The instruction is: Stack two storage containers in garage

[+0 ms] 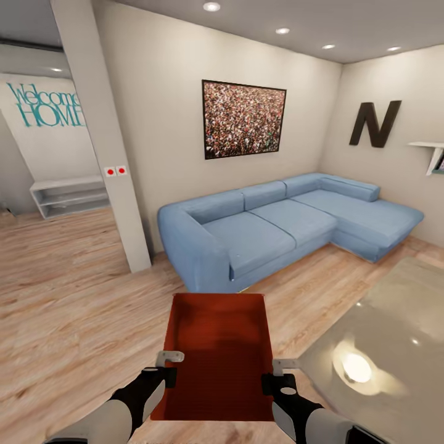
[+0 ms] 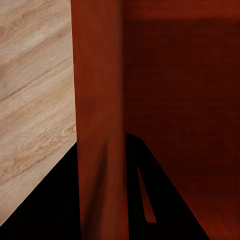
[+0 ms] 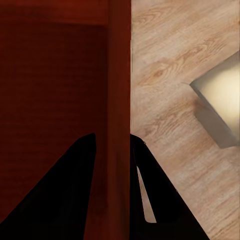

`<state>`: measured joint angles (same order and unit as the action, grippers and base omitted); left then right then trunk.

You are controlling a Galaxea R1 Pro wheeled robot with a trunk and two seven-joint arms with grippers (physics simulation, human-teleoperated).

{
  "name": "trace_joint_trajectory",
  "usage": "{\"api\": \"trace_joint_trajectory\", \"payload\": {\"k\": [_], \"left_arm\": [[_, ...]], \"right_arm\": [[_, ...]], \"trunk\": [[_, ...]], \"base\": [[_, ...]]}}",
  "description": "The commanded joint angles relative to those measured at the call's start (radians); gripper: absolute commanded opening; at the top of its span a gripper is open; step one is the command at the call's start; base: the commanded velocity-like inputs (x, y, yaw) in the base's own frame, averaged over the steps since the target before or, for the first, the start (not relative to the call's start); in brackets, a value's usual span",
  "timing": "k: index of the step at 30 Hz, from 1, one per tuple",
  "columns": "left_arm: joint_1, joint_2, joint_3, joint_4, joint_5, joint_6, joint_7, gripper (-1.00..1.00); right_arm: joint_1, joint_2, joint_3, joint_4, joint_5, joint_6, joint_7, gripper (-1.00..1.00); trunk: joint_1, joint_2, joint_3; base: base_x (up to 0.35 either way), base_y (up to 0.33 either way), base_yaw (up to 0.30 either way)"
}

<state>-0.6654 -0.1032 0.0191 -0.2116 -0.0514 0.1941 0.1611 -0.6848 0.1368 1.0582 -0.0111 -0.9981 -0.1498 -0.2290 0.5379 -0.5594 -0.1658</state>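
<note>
Living room planks [image 1: 74,296] are passing beneath one storage container [image 1: 219,354], its side walls pinched by the left gripper [image 1: 168,367] and right gripper [image 1: 275,375]; garage stacking is waiting.

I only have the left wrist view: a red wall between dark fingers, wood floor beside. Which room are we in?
Observer: The living room; the head view shows a blue sofa straight ahead on plank floor.
Operator: Is the right side gripped too?
Observer: Yes. The right gripper straddles the opposite wall of the storage container, one finger inside and one outside.
Operator: Anything close on the right?
Observer: A glass table sits just right of the container, reflecting a ceiling light.
Operator: Anything inside the bin?
Observer: Nothing visible; its floor is bare.
</note>
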Motion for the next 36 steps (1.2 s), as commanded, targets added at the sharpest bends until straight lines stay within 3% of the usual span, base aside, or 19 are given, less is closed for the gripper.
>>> {"api": "trace_joint_trajectory", "payload": {"k": [1,36], "left_arm": [[0.000,0.000,-0.001,0.000,-0.021,0.008,0.009,-1.00],[0.000,0.000,-0.001,0.000,-0.021,0.008,0.009,-1.00]], "right_arm": [[-0.001,-0.004,-0.003,0.002,-0.011,-0.007,-0.016,-1.00],[-0.001,-0.003,-0.003,0.002,-0.011,-0.007,-0.016,-1.00]], "trunk": [[0.000,-0.002,-0.002],[0.000,-0.002,-0.002]], "base": [[0.000,0.000,0.281],[0.000,0.000,0.281]]}}
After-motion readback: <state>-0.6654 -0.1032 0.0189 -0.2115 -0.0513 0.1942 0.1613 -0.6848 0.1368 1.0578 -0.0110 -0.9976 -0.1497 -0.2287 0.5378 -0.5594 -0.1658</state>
